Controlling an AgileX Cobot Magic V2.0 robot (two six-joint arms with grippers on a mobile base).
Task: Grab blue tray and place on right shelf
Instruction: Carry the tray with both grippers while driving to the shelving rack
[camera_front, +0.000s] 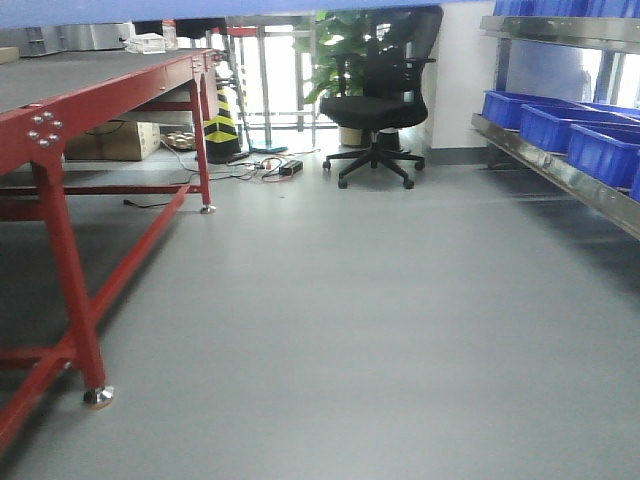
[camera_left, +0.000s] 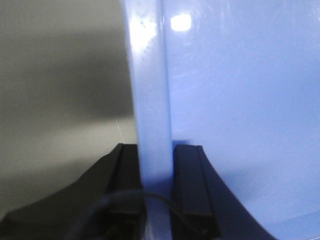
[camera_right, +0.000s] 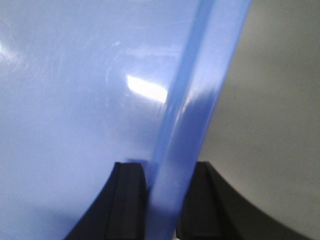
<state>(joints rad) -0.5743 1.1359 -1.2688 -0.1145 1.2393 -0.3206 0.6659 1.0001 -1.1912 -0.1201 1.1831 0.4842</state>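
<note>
In the front view the blue tray (camera_front: 300, 8) shows only as a thin light-blue band along the top edge, probably its rim, high above the floor (camera_front: 380, 330), between the red counter (camera_front: 100, 85) and the steel right shelf (camera_front: 560, 172). In the left wrist view the left tool (camera_left: 156, 156) is closed on the tray's glossy flat rim, one black finger on each side. In the right wrist view the right tool (camera_right: 162, 170) pinches the rim the same way.

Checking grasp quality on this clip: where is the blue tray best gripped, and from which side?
By its flat flared rim, one gripper at each opposite edge, coming from outside with one finger inside the wall. The blue tray is broad and its rim is thin; the left gripper and right gripper pinch it that way.
</note>
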